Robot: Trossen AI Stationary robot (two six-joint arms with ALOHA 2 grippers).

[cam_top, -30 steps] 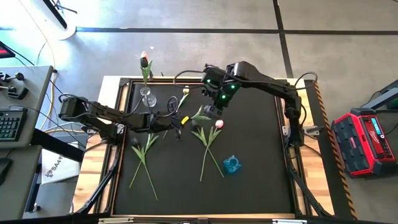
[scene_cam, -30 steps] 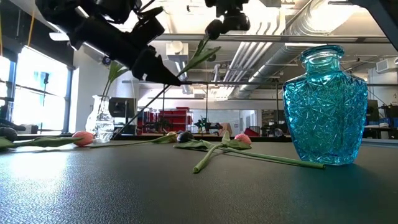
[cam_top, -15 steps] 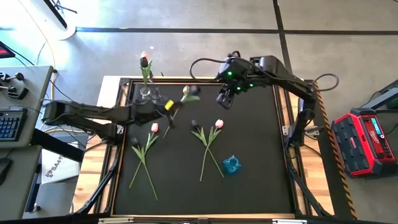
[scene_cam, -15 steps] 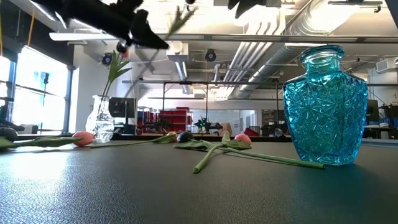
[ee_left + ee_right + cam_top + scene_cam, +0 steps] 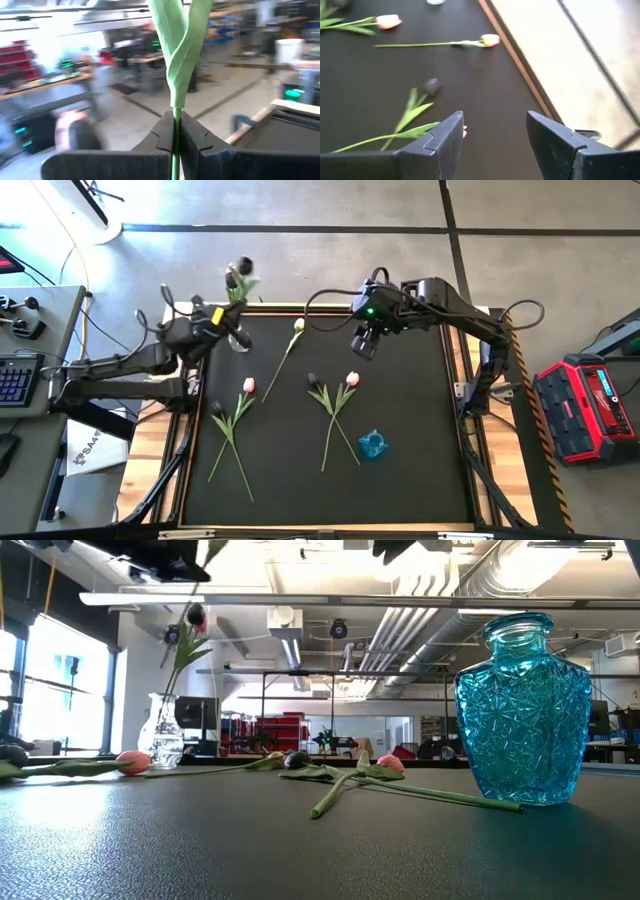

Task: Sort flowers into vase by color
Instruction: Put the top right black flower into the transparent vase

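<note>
Two arms over the black table (image 5: 400, 480) — the left gripper (image 5: 218, 317) sits at the far left corner, fingers (image 5: 195, 145) clamped on a green stem (image 5: 176, 107) beside the clear vase (image 5: 238, 338), which already holds a tulip (image 5: 194, 618). The right gripper (image 5: 364, 344) hovers over the far middle, fingers (image 5: 555, 142) spread wide, holding nothing. Other tulips lie flat on the table: a pale one (image 5: 297, 326) near the far edge, a pink one (image 5: 249, 385), a dark one (image 5: 312, 381), another pink one (image 5: 352, 379). The blue vase (image 5: 373, 445) stands empty.
</note>
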